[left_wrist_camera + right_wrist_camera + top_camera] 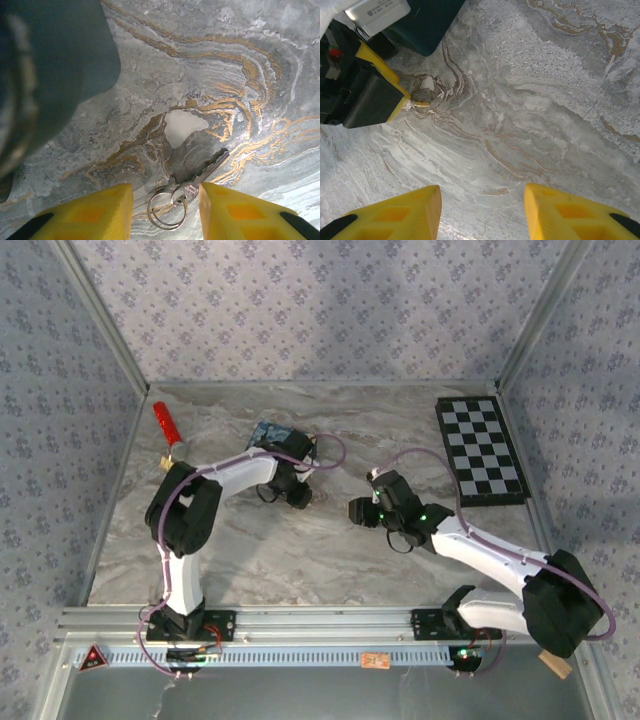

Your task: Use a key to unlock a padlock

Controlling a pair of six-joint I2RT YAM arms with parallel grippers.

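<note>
The small silver metal key [207, 170] lies flat on the grey marble-patterned tabletop [250, 60], between the 2 yellow fingers of the left gripper [165, 186]. Its blade points ahead and away from the tool. Its head is just beside 1 finger, and the 2 linked wire rings [167, 212] lie back toward the palm. The jaws stand apart on either side of it and are not yet touching it.

I judge the key light, rigid, thin and slick. Lying flat on a hard, smooth top, it will likely skate or pivot if it is pinched off-centre. The loose rings will swing and give no firm hold. The flat head looks the best place to grip, as that leaves the toothed blade free.

The dark blue painted tin [50, 75], blurred, is ahead and to 1 side of this gripper.

The right gripper [482, 187] is spread wide and empty over bare veined stone.
</note>
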